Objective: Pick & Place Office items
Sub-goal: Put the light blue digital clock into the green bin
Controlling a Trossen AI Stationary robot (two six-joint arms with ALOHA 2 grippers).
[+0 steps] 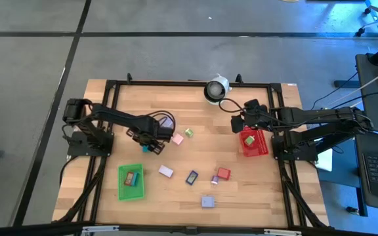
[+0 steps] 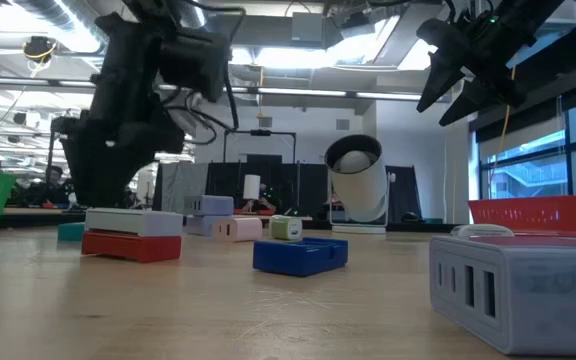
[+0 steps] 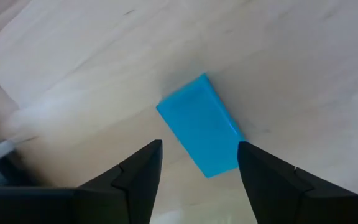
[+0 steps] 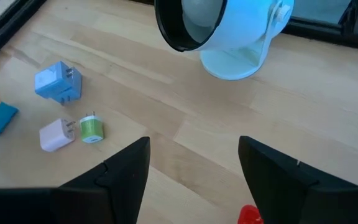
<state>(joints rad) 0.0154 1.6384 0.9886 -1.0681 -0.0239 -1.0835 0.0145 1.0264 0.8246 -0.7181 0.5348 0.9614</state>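
Note:
A teal block [image 3: 201, 124] lies flat on the wooden table. My left gripper [image 3: 199, 168] hangs open above it, pointing down, with one finger on each side and no contact showing. In the high view this gripper [image 1: 151, 145] is left of centre, by the teal block [image 1: 156, 149]. Other office items are scattered about: a pink piece [image 1: 177, 139], a light green one [image 1: 189, 132], lavender ones [image 1: 166, 171] [image 1: 207, 201], a blue one [image 1: 192, 177] and a red one [image 1: 224, 174]. My right gripper [image 1: 237, 122] waits open in the air beside the red bin [image 1: 262, 149].
A green bin [image 1: 123, 187] with a piece in it stands at the near left. The red bin holds a light green piece [image 1: 247, 139]. A round white-and-black device [image 1: 216, 88] stands at the far edge. A black frame borders the table.

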